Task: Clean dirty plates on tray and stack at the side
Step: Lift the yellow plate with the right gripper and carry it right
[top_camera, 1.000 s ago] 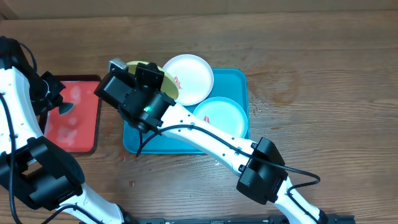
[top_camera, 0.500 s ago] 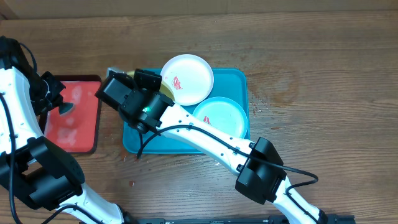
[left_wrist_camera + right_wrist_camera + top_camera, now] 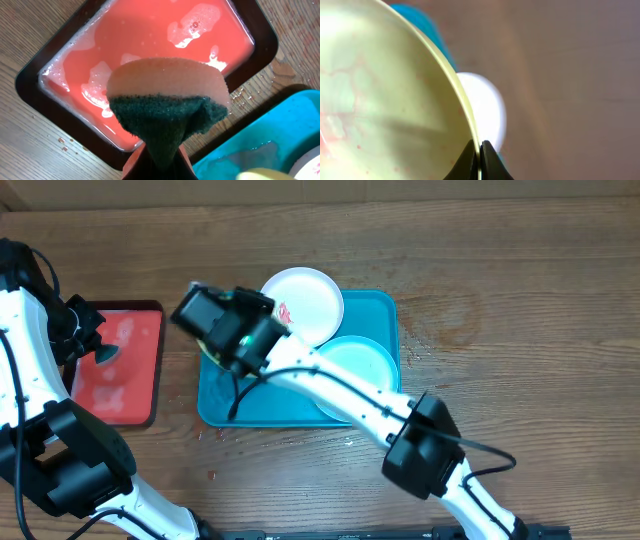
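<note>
Yellow-green round plastic plate (image 3: 385, 90), rim pinched in your right hand (image 3: 479, 148), hangs tilted over the large teal plastic tray (image 3: 228, 406), at its left corner, likely to present its face for scrubbing. Your left hand (image 3: 160, 162) squeezes an orange-and-green sponge (image 3: 167, 100) above the soapy red tray (image 3: 262, 35), ready.

Tray (image 3: 215, 408), 2 plates in view.
Red-smeared white plate (image 3: 312, 298) overlapped the far rim; light blue-green plate (image 3: 362, 365) sat beside it; right arm (image 3: 335, 388) crossed the tray.
</note>
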